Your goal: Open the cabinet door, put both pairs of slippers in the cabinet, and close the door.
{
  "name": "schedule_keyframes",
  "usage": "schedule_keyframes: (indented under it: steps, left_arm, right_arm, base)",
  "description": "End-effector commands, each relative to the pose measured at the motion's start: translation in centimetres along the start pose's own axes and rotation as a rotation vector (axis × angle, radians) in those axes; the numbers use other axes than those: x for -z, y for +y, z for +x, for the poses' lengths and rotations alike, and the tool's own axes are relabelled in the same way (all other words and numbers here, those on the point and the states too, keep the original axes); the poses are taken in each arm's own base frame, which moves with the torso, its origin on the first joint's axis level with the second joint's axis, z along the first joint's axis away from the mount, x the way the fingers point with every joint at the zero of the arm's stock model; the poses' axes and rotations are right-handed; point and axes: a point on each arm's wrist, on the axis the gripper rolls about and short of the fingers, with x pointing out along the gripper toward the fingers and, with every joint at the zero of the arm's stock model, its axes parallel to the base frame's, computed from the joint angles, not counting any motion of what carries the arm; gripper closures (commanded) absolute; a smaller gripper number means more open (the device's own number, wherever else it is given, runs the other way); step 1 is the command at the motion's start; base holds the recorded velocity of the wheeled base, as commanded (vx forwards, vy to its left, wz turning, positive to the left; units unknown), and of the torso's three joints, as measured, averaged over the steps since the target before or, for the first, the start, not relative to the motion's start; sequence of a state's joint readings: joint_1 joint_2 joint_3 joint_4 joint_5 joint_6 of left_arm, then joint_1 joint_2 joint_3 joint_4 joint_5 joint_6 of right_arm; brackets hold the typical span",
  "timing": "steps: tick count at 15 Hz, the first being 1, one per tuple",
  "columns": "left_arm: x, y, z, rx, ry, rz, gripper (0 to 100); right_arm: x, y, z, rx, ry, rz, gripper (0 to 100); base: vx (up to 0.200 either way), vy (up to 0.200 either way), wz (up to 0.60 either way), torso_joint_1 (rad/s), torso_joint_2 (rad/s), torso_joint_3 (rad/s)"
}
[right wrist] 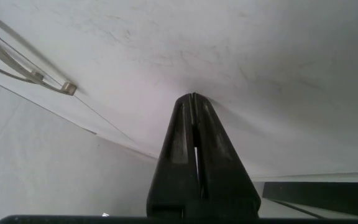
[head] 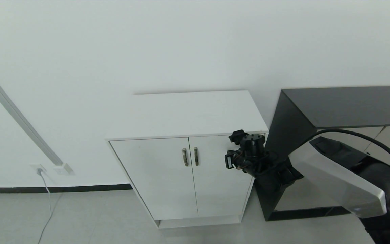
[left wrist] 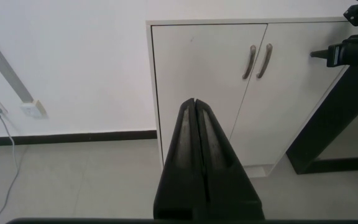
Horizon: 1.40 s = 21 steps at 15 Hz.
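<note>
The cabinet (head: 188,113) has its left door (head: 154,176) and right door (head: 212,193) shut, closing off the inside. The two handles (head: 190,156) sit side by side at the seam. The right claw (right wrist: 193,98), fingers together, is close up to the right door. A dark unit (head: 289,135) crowds the cabinet's right side. The floor (head: 90,220) before the left door lies open as far as a cable (head: 48,200) that trails from the wall socket (head: 39,169).

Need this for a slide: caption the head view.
Black right gripper, shut, at the right door of the closed white cabinet.
</note>
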<state>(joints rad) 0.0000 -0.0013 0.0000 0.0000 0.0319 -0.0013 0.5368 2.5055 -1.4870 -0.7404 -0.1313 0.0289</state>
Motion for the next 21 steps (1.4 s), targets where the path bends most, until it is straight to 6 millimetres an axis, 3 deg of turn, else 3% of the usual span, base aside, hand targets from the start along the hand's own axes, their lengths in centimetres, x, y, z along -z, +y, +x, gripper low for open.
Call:
schedule_keyframes:
  steps: [1,6,12,14,18,21]
  left_arm:
    - [0.0,0.0,0.0,-0.002,0.001,0.000,100]
    - [0.0,0.0,0.0,0.000,0.001,0.000,100]
    - [0.0,0.0,0.0,0.001,0.001,0.001,100]
    - [0.0,0.0,0.0,0.001,0.001,0.000,100]
    - [0.0,0.0,0.0,0.001,0.001,0.000,100]
    - [0.0,0.0,0.0,0.001,0.001,0.001,100]
  right_arm:
    - [0.2,0.0,0.2,0.002,-0.002,0.001,100]
    - [0.0,-0.1,-1.3,0.024,0.012,-0.001,100]
    - [-1.1,-0.3,-9.4,0.030,-0.013,-0.005,100]
    - [-1.7,-1.1,-13.2,0.113,-0.029,-0.002,100]
    - [-2.1,-4.9,-19.1,0.243,-0.011,0.016,100]
    - [-1.2,-9.7,-25.3,0.453,0.025,0.013,100]
  base:
    - [0.000,0.000,0.00,0.000,0.00,0.000]
    - [0.000,0.000,0.00,0.000,0.00,0.000]
    - [0.000,0.000,0.00,0.000,0.00,0.000]
    - [0.000,0.000,0.00,0.000,0.00,0.000]
    - [0.000,0.000,0.00,0.000,0.00,0.000]
    - [0.000,0.000,0.00,0.000,0.00,0.000]
